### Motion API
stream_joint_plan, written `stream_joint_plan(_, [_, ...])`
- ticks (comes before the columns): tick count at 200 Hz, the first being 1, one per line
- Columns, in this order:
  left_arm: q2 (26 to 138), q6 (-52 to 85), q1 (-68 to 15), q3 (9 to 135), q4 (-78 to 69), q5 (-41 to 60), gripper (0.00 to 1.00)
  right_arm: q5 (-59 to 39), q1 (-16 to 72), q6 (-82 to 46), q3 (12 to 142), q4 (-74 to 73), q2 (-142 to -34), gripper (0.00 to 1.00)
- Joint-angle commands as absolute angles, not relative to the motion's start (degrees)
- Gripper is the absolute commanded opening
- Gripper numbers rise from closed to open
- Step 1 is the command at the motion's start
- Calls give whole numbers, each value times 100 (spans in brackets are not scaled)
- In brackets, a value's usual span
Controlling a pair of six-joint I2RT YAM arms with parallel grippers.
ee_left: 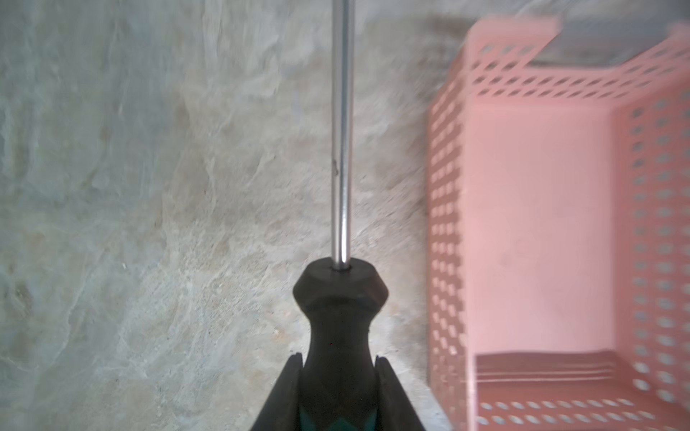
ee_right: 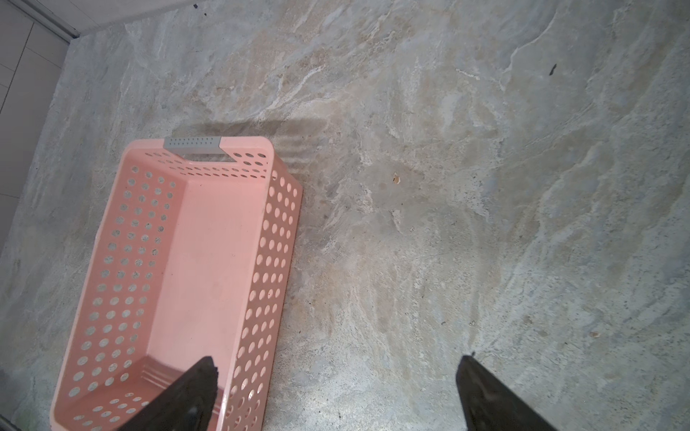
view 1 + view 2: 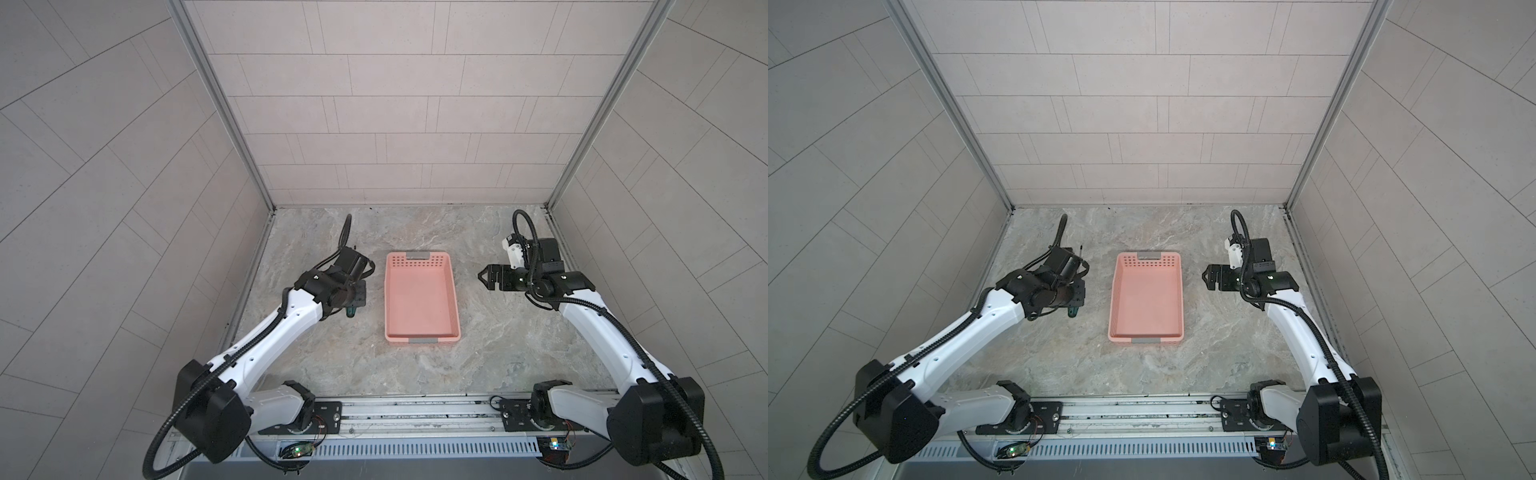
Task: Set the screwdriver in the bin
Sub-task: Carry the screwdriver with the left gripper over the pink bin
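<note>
left pincer (image 1: pixel 338 358): clamped on the screwdriver (image 1: pixel 340 298) by its waisted matte-black handle | shaft: round, polished in left wrist view; tip (image 3: pixel 1079 248) shows in a top view only | screwdriver: just left of the bin (image 3: pixel 387 299), outside it | bin: salmon plastic, round-holed walls, marbled worktop (image 2: pixel 448 186) | right pincer (image 2: pixel 338 360): spread wide, holding nothing

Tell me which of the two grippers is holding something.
The left gripper: its jaws are shut on the handle of the screwdriver. The right gripper is open and empty, beside the bin.
</note>
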State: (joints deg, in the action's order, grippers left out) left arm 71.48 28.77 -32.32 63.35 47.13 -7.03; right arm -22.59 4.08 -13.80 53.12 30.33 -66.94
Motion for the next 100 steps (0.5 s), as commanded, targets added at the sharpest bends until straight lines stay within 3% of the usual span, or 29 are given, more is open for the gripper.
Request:
stream_joint_plan(1, [7607, 3050, -3763, 7107, 5153, -821, 0, -2379, 395, -1365, 5402, 2993, -6760, 100])
stream_joint_plan(50, [9602, 2787, -4896, 8620, 4994, -943, 0, -2365, 377, -1384, 5418, 2944, -6784, 100])
stream_joint_plan(100, [10353, 2560, -5148, 8566, 4567, -512, 0, -2452, 365, -1444, 5321, 2832, -6716, 100])
